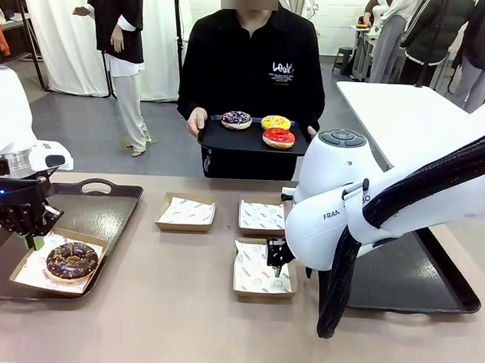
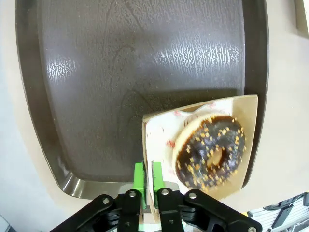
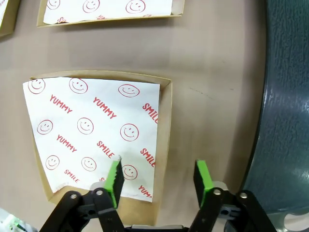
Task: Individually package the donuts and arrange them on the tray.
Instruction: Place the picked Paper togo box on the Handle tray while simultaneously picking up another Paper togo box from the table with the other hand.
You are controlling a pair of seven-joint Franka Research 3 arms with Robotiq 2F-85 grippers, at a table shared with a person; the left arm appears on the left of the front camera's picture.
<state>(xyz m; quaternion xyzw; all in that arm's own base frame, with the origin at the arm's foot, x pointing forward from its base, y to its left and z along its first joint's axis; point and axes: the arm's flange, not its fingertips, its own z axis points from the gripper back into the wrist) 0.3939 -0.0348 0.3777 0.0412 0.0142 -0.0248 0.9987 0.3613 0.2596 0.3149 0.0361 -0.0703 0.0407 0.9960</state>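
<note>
the left gripper (image 2: 148, 173) has its green pads (image 2: 139, 176) drawn almost together, pinching the side wall of a shallow brown cardboard carton (image 2: 248, 104) lined with white printed paper. in that carton lies the chocolate-brown glazed ring donut (image 2: 210, 151) with pale sprinkles. the carton sits in the dark plastic tray (image 2: 145, 58) at the robot's left, close to the tray's near rim.

the right gripper (image 3: 158, 170) has its jaws wide apart, straddling the side wall of a second paper-lined carton (image 3: 164, 121) at the middle of the tan table (image 3: 217, 96). one pad hangs over the liner with its red smiley faces, the other over bare table. two more lined cartons (image 1: 186, 212) (image 1: 263, 216) lie side by side just behind it. another dark tray (image 1: 414, 275) lies at the robot's right.

across the table a person (image 1: 254, 70) holds a black serving tray (image 1: 244, 142) in both hands. on it are the dark purple donut (image 1: 236, 119), the yellow donut (image 1: 276, 122) and the glossy red donut (image 1: 278, 137).
</note>
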